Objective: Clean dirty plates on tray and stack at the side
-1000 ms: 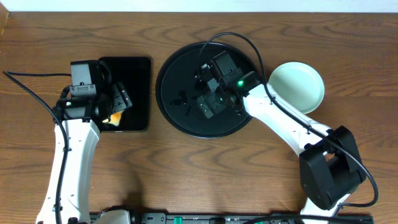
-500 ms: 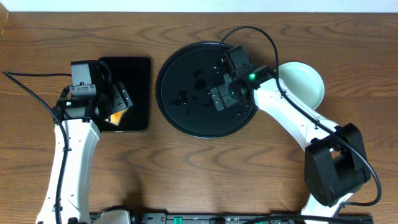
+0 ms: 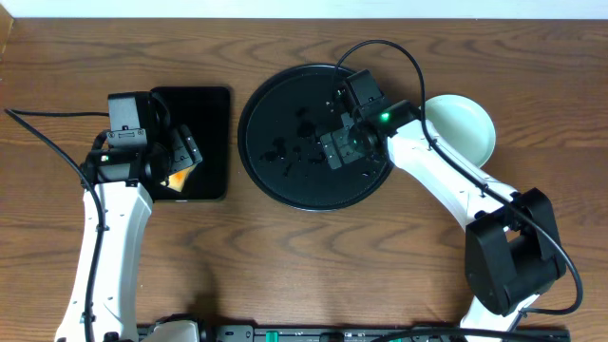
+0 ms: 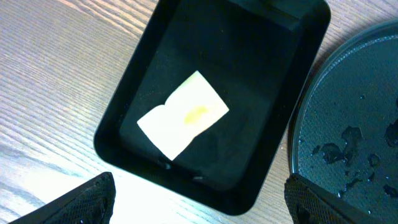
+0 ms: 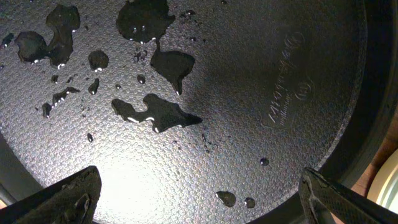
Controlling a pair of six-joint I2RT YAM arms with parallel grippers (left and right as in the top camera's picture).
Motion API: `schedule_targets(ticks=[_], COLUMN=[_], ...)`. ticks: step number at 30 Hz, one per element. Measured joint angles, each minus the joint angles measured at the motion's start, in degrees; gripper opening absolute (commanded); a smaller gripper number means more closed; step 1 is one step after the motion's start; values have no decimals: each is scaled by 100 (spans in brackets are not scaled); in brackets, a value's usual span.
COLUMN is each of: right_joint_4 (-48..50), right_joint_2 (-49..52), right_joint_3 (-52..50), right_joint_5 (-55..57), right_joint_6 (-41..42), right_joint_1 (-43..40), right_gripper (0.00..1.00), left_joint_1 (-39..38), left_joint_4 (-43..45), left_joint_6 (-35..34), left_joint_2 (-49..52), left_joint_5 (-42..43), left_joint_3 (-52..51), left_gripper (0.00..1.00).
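The round black tray (image 3: 271, 104) sits at mid table, wet with water drops and holding no plate. A pale mint plate (image 3: 465, 128) rests on the table just right of the tray; no other plate shows. My right gripper (image 3: 337, 152) hovers open and empty over the tray's right half. The right wrist view shows the wet tray floor (image 5: 249, 93) between its fingers (image 5: 205, 199), with a sliver of the plate (image 5: 388, 190) at the edge. My left gripper (image 3: 180, 157) is open and empty above the rectangular tray.
A smaller rectangular black tray (image 3: 214, 114) lies left of the round tray. It holds a pale cream sponge (image 4: 183, 115) with an orange smudge. The left wrist view shows this tray (image 4: 118, 127), the round tray's rim (image 4: 298, 143) and my open left gripper (image 4: 202, 202).
One second ago my right gripper was nearer the tray's middle; it has moved right toward the plate side and has held still since. The left arm has not moved.
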Motion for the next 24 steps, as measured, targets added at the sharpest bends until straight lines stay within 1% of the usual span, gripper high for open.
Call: schedule_targets(ticks=[17, 21, 24], right_joint_4=[-37, 4, 223], right_joint_2=[-50, -455, -1095], right_joint_3=[0, -61, -85], right_joint_5=[140, 341, 509], right_joint_6=[-2, -118, -361], right_joint_1=[0, -2, -28], right_gripper=[99, 99, 99], left_joint_1=[0, 0, 0], left_joint_4=[0, 0, 0], left_joint_6=[0, 0, 0], left_joint_2=[0, 0, 0], left_joint_5=[0, 0, 0], left_joint_3=[0, 0, 0], left_gripper=[87, 87, 87])
